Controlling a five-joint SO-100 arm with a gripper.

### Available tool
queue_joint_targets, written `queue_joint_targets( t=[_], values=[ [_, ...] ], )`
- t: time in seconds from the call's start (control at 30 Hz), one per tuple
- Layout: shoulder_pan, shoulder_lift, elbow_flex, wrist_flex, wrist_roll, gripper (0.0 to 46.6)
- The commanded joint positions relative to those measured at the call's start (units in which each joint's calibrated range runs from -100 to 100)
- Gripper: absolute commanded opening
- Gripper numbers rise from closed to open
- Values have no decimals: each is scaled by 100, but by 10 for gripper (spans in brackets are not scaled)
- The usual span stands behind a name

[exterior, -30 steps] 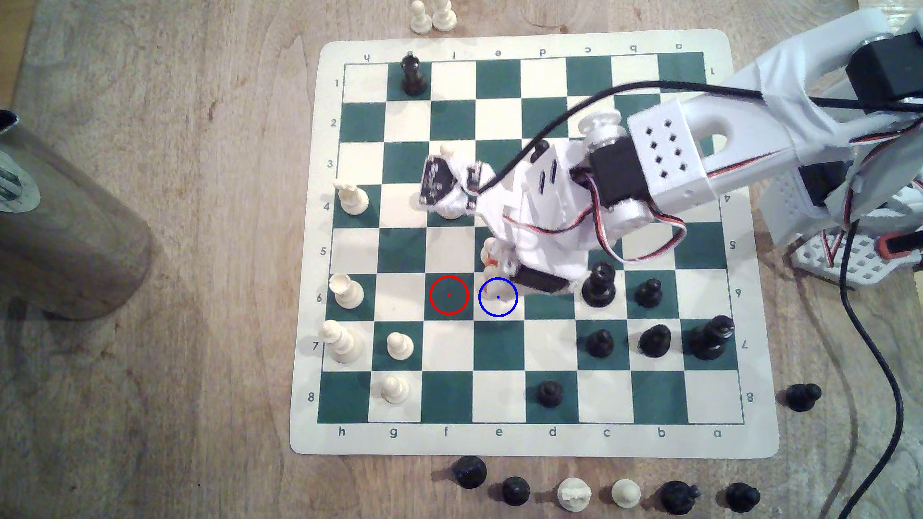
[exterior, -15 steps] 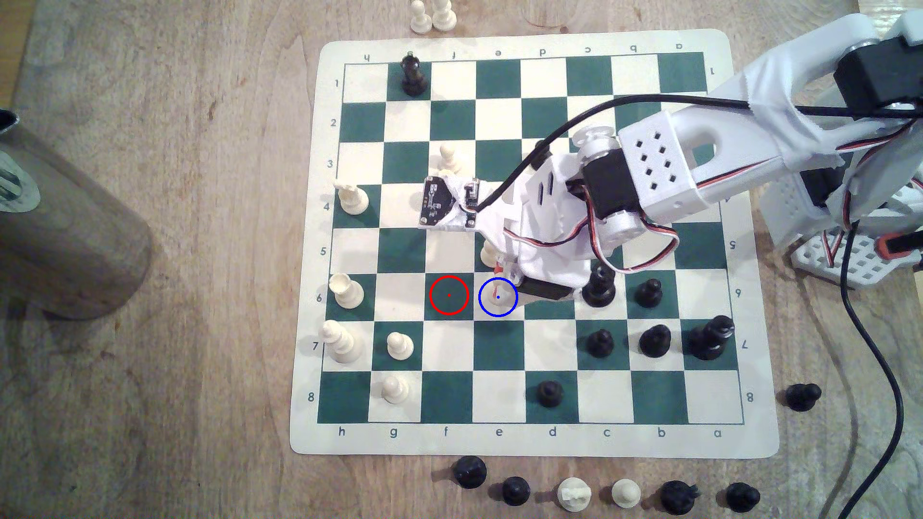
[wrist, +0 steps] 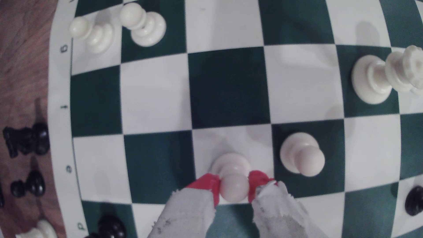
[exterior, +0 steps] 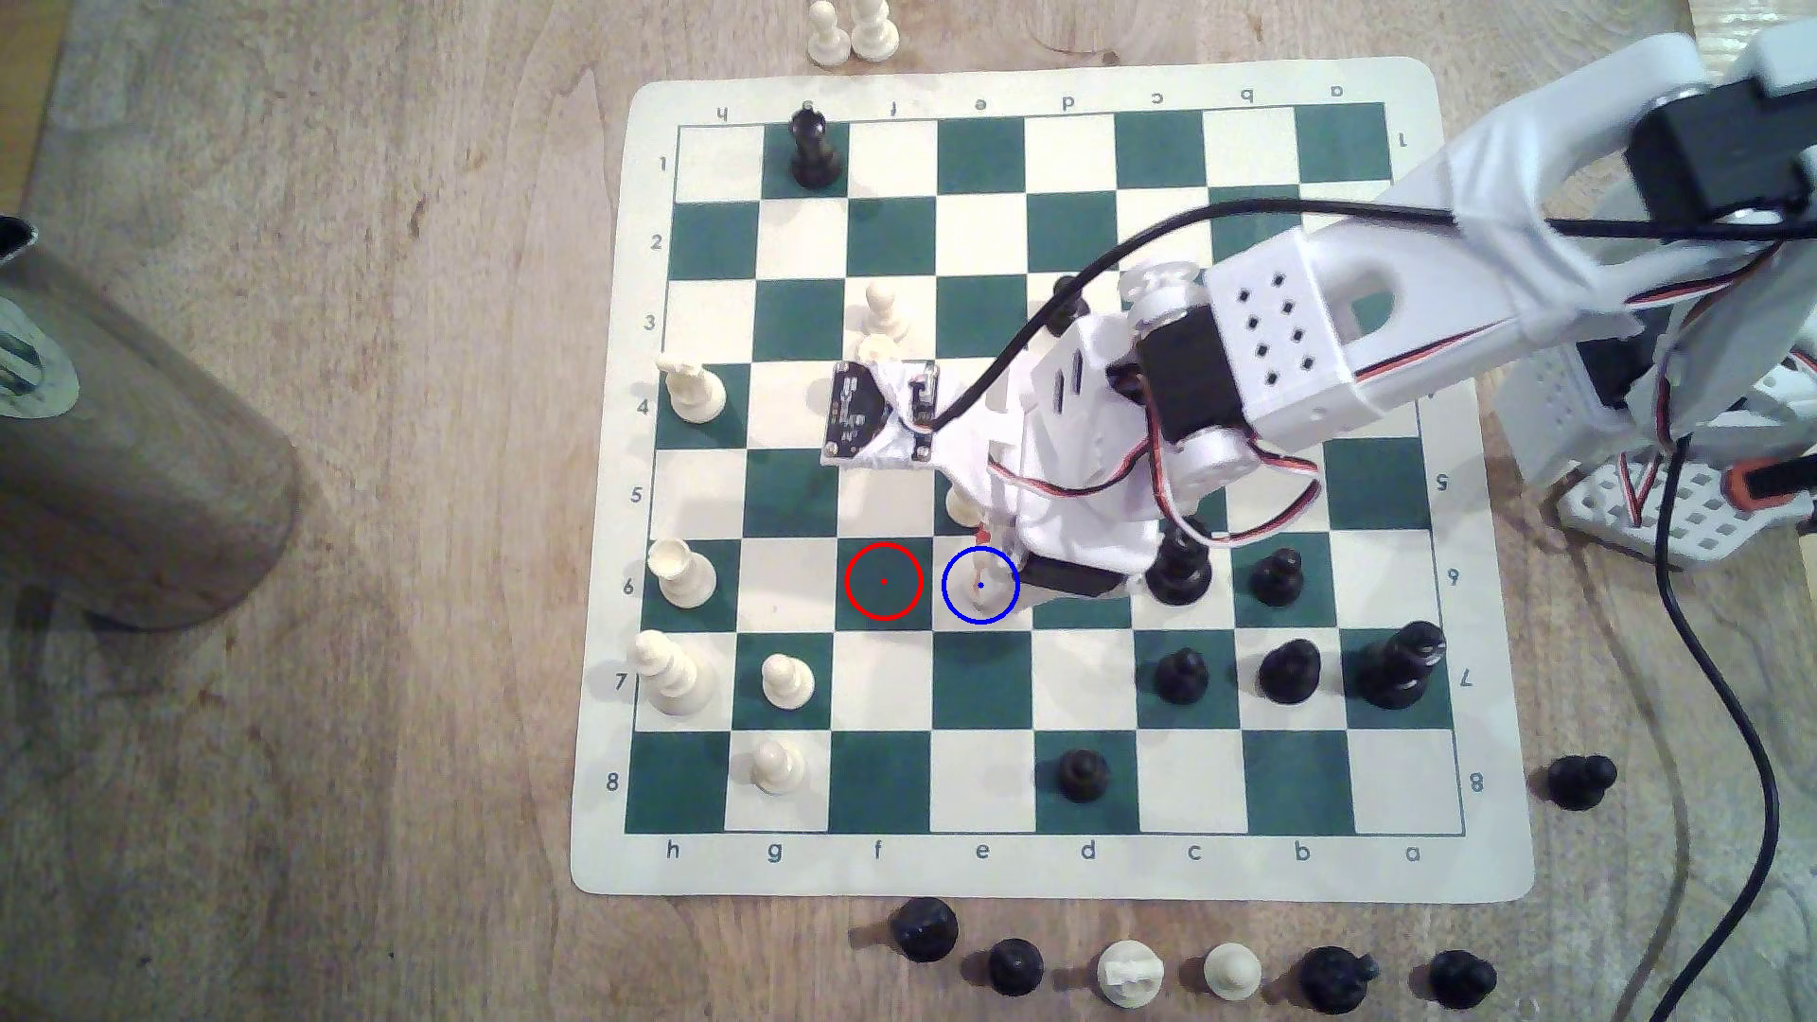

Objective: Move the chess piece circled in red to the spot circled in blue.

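**A:** Where's the small cream-white plastic pawn with the ball head?

**B:** Standing upright on the cream square ringed in blue, base on the green-and-cream chess mat. The hand is right above it, tilted somewhat off the pawn's axis. The green square under the red ring sits bare, one square to the exterior view's left.

**A:** Hand state?

**B:** Nearly closed; the red-tipped fingers flank the ball head, touching or as good as, one on each side. Whether they're squeezing it, I can't tell.

**A:** Neighbours?

**B:** Another cream pawn one square over, just beside, not touching.
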State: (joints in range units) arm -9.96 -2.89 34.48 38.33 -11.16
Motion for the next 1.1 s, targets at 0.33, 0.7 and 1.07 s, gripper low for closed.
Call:
queue_joint_targets(
  t=[0.33,0.7,1.07],
  values=[
    [22,-127,25,-139,29,138],
    [37,-798,61,205,-34,155],
    [288,-1748,-30,999,-63,158]
  ],
)
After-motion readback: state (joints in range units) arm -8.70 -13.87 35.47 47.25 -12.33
